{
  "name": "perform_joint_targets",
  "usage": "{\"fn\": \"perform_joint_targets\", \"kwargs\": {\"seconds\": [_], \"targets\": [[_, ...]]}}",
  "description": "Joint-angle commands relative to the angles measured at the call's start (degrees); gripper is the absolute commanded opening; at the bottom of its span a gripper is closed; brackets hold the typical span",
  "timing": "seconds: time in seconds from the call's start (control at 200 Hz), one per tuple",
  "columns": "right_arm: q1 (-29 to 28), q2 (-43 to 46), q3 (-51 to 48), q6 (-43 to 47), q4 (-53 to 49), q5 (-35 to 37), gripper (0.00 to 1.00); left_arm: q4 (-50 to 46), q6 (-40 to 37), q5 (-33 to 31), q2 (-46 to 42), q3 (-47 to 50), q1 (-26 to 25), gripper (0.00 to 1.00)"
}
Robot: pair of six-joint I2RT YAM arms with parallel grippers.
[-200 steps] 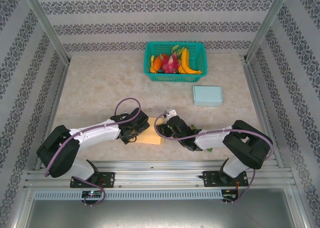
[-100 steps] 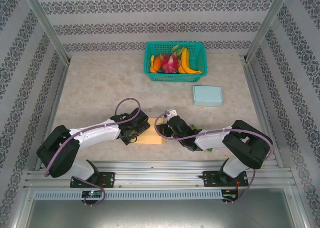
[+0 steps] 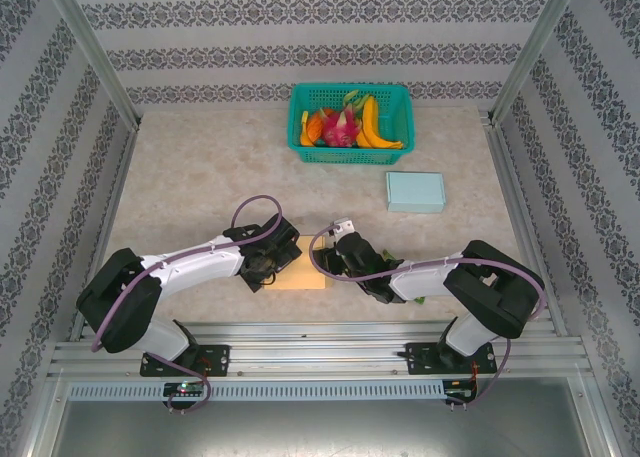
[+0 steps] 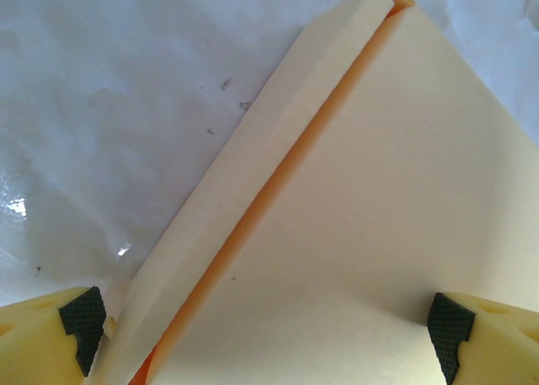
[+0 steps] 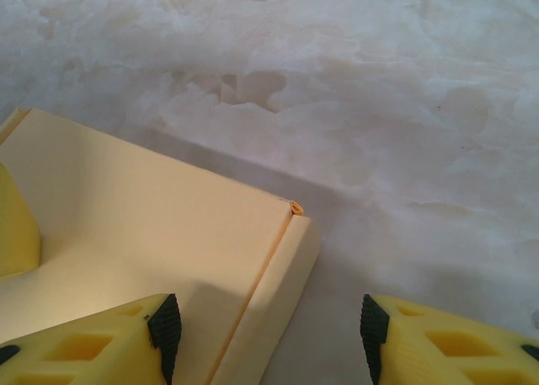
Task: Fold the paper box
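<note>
- Near the front edge of the table [image 3: 200,177], between your two arms, the paper box [image 3: 303,268] stands as a folded, pale yellow box with its lid panel on top. One narrow side flap is raised a little along its edge.
- Your left gripper [image 4: 265,334] hangs low over the box with its jaws spread wide. The lid panel and the raised flap run between the fingertips [image 4: 80,318], and nothing is clamped.
- Your right gripper [image 5: 268,330] straddles a corner of the box with its jaws partly apart. One pad is over the box and the other over bare table, so it grips nothing.
- By the look of it, you are at a late step. The sides seem already stood up with the lid over them, so most of the folding is done.
- Your next move likely calls for pressing or tucking the lid closed while the other arm pins the base. Press lightly, or the box may slide.
- The fruit basket [image 3: 350,125] and the light blue box [image 3: 415,191] sit well apart from your work.
</note>
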State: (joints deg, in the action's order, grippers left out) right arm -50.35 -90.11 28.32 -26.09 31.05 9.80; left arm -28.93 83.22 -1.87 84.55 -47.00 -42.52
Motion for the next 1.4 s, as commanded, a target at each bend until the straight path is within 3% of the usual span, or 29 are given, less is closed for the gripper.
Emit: {"fn": "perform_joint_targets", "kwargs": {"seconds": [0.0, 0.26, 0.694, 1.399], "targets": [[0.16, -1.13, -1.6, -0.74, -2.2, -0.18, 0.6, -0.53, 1.47, 0.96, 0.66, 0.13, -0.98, 1.0], [0.08, -1.44, -1.68, -1.06, -1.8, -0.05, 0.6, 3.61, 3.5, 1.22, 0.93, 3.19, -1.12, 0.97], [0.01, 0.05, -2.03, -1.07, -2.54, 0.2, 0.6, -0.03, 4.4, -2.0, -0.6, 4.19, -1.07, 0.94], [-7.82, 17.33, -8.27, -5.37, -11.16, 1.38, 0.57, -0.26, 5.02, -3.19, -1.25, 5.24, -1.08, 0.93]]}}
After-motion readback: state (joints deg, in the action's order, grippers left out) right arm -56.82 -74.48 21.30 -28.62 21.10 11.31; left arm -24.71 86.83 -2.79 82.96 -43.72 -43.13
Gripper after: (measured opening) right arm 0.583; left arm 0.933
